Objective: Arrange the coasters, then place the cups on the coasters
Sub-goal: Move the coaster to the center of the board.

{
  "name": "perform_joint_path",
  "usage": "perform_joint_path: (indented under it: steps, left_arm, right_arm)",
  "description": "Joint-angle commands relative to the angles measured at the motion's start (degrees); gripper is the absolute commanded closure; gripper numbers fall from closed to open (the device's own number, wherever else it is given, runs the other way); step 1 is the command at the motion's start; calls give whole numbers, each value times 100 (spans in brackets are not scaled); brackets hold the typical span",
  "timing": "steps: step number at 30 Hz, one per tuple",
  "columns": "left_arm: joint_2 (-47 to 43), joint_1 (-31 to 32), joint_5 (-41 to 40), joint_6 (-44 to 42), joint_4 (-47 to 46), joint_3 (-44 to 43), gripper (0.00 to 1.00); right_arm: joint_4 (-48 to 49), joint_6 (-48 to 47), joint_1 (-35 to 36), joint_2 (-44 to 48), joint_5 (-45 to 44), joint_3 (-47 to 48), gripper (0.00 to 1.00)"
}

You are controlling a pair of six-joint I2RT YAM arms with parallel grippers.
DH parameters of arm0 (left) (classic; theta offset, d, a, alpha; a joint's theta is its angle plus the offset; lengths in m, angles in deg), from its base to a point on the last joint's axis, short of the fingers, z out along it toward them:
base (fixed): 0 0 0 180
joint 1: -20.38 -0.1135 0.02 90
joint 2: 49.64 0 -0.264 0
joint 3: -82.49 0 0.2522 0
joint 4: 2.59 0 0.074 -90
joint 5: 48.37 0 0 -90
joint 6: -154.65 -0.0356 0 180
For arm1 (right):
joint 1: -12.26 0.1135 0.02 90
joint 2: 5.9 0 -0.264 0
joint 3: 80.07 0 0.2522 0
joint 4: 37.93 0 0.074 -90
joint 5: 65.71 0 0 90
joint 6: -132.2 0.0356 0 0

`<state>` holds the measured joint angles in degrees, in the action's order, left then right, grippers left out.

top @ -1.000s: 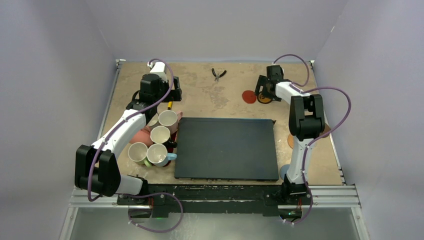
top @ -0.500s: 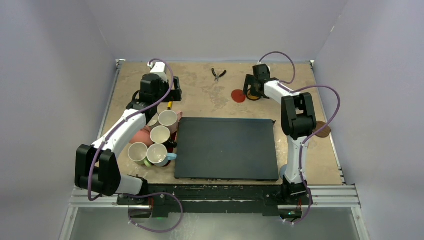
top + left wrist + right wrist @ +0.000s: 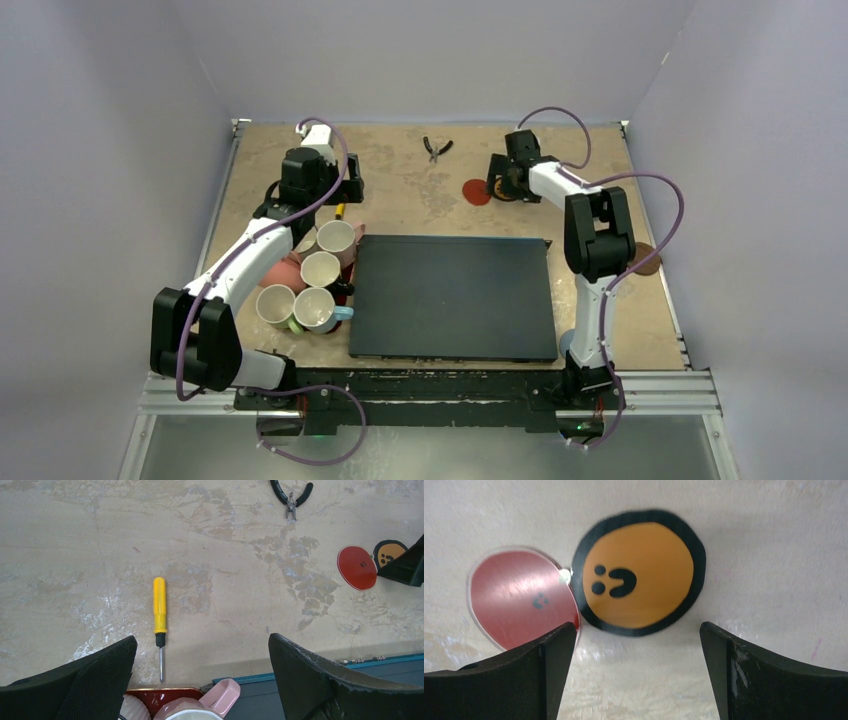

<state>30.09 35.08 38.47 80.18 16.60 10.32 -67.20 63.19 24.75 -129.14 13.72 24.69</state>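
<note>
Yellow coaster [image 3: 639,577] beside red coaster [image 3: 519,602], just beyond spread right end effector [image 3: 636,628]

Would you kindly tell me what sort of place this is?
Probably a robotics lab cell: left arm and right arm bolted to a worn table, plain walls around it, pliers and a screwdriver lying loose.

light: even, diffuse | shadows: faint | right wrist view: slightly blurred | glare: sheen on red coaster [image 3: 519,600]
</note>
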Motion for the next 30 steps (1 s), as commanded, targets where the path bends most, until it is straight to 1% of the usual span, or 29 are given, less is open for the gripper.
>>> perform_joint_path:
  steps: [1, 7, 11, 14, 18, 22, 30]
  left_arm:
    - [16, 24, 88, 73, -112, -257, 1]
    - [26, 33, 87, 76, -112, -250, 1]
    - [34, 45, 81, 73, -112, -248, 1]
    - [35, 43, 62, 65, -103, -250, 1]
    - [33, 42, 42, 55, -98, -254, 1]
    - [30, 44, 35, 47, -88, -257, 1]
    - [34, 42, 24, 38, -63, -275, 1]
  right_arm:
    - [-434, -76, 122, 490, 66, -293, 3]
    - [-325, -181, 393, 668, 205, -578, 9]
    - [-198, -186, 574, 566, 348, -582, 12]
    - [-100, -155, 743, 439, 457, -509, 10]
    - [-56, -127, 916, 187, 350, -286, 8]
    - [-129, -49, 932, -85, 175, -25, 8]
    - [-113, -24, 930, -345, 99, 161, 7]
